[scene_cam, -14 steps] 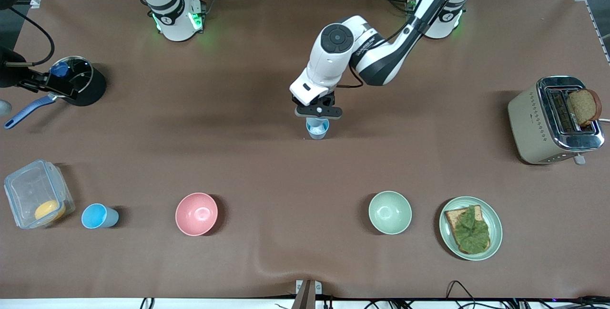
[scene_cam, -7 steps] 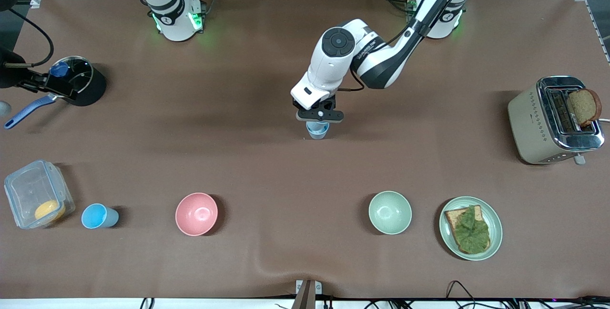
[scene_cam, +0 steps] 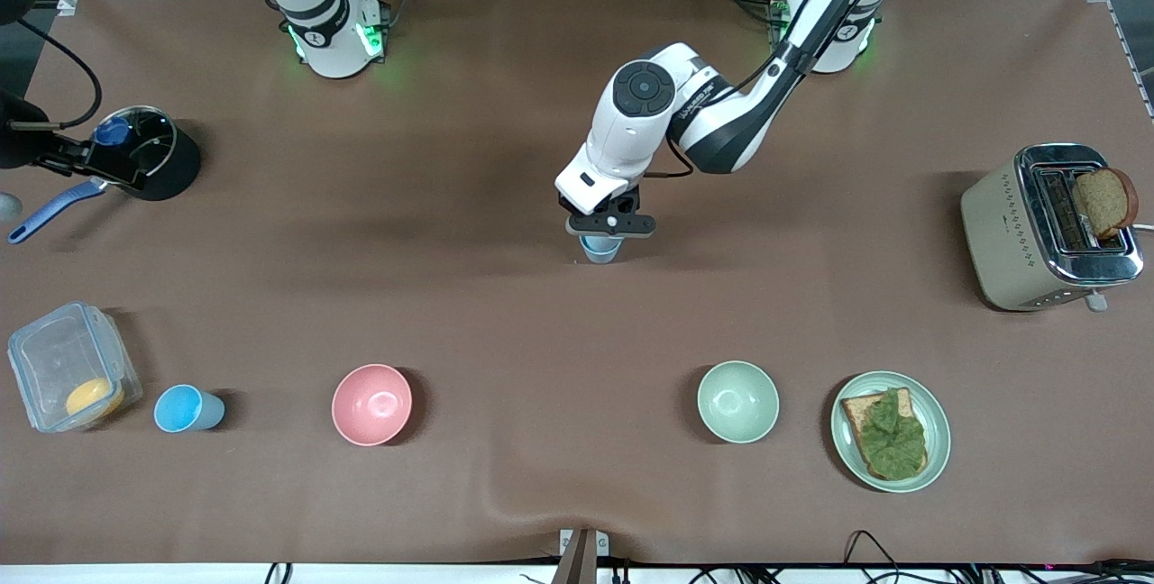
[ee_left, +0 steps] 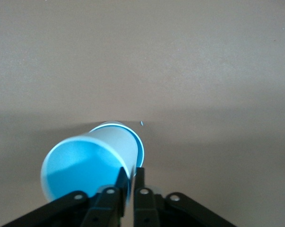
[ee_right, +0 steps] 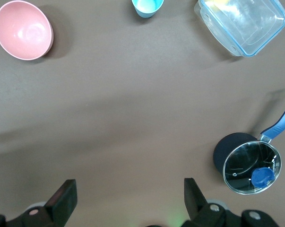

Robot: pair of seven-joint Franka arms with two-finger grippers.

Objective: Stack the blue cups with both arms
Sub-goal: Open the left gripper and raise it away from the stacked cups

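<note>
Surface: brown mat [scene_cam: 505,296] covering the whole table.
Left arm: reaches from its base to the table centre.
Left gripper [scene_cam: 606,232]: directly over a blue cup [scene_cam: 600,249]; in the left wrist view [ee_left: 131,182] the two fingers [ee_left: 138,185] stand almost together, pinching the cup's rim wall [ee_left: 92,163] between them.
Held cup position: at table centre, base inside or just above another blue cup standing on the mat; contact cannot be told.
Third cup [scene_cam: 187,408]: upright on the mat toward the right arm's end, at 8 o'clock from the held cup, between the clear box [scene_cam: 70,366] and the pink bowl [scene_cam: 371,404].
Right arm: waits high near its base.
Right gripper [ee_right: 128,201]: fingers spread wide, holding nothing, over bare mat.
Green bowl [scene_cam: 737,401]: at 4 o'clock from the held cup.
Pot [scene_cam: 151,151]: at 12 o'clock from the third cup.
</note>
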